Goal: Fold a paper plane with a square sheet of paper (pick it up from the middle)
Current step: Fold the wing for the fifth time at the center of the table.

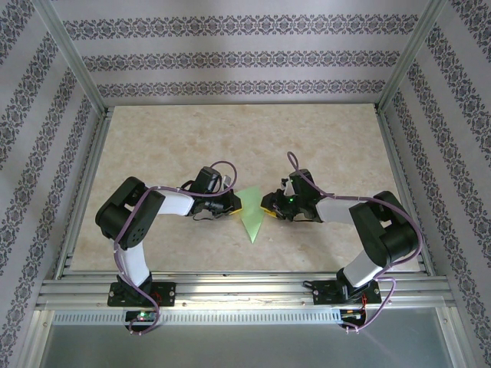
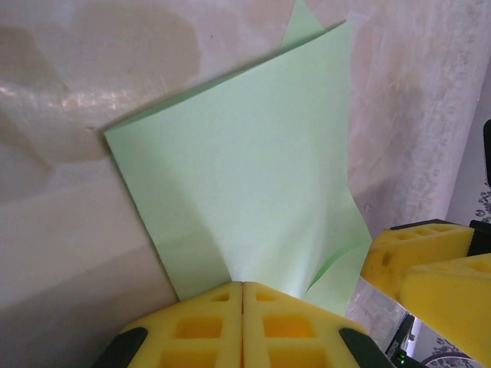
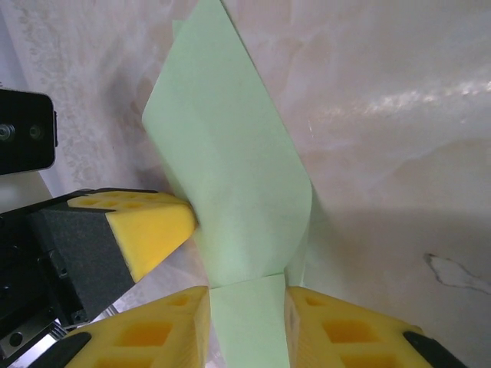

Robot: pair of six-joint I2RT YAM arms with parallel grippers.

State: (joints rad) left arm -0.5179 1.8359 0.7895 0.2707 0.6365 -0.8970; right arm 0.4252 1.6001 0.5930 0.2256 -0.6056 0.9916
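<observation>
1. The left pincer [image 2: 242, 297] is shut tight. Its two yellow fingers press face to face, and an edge of the pale green sheet of paper [image 2: 245, 169] is pinched in the seam between them.
2. The right pincer [image 3: 247, 299] stands narrow, its yellow fingers parted a little. A strip of the sheet lies in the gap and reaches from one finger to the other. I cannot tell whether they press on it.
3. The two pincers face each other across the sheet, close together. In the right wrist view a yellow fingertip [image 3: 153, 226] of the left one meets the paper's edge.
4. The sheet is folded, with more than one layer showing. A small flap curls up just beside the right pincer's fingers in the left wrist view.
5. From above, the sheet [image 1: 252, 220] shows as a slim green wedge between the pincers, its point aimed at the near edge.
6. It sits at the near middle of the beige marbled surface [image 1: 169, 146], with both arms bent inward toward it.
7. A metal frame [image 1: 230, 285] borders the surface, and patterned walls [image 1: 245, 57] stand around it.
</observation>
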